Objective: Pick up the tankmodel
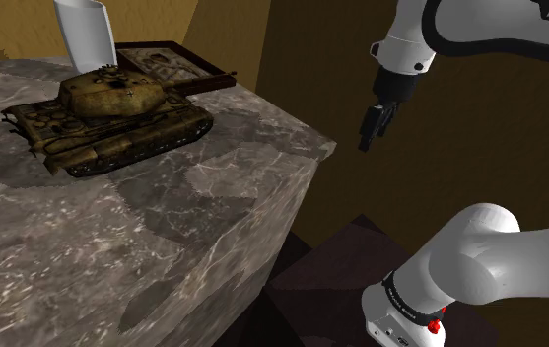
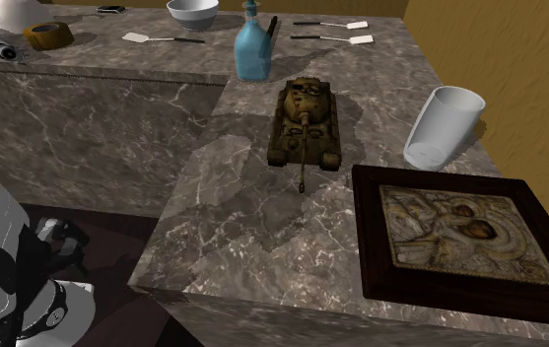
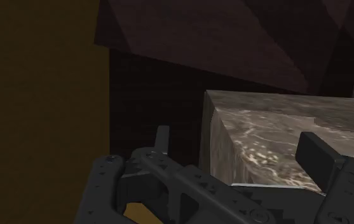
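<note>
Tank model (image 1: 114, 116) well back from counter corner (image 1: 307, 148); jaws spread, empty, in open space beyond.

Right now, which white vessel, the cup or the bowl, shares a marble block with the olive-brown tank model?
The tall white cup, beside the dark-framed picture; the round white bowl sits on the farther counter.

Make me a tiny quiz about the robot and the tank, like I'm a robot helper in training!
1. True or false: the gripper is holding the tank model.
2. Which thing stands nearest the tank model's back end? A) a blue bottle B) a red ball C) a green book
3. Fill in: the gripper is ____ (open or shut).

Key: 1 false; 2 A; 3 open.
</note>
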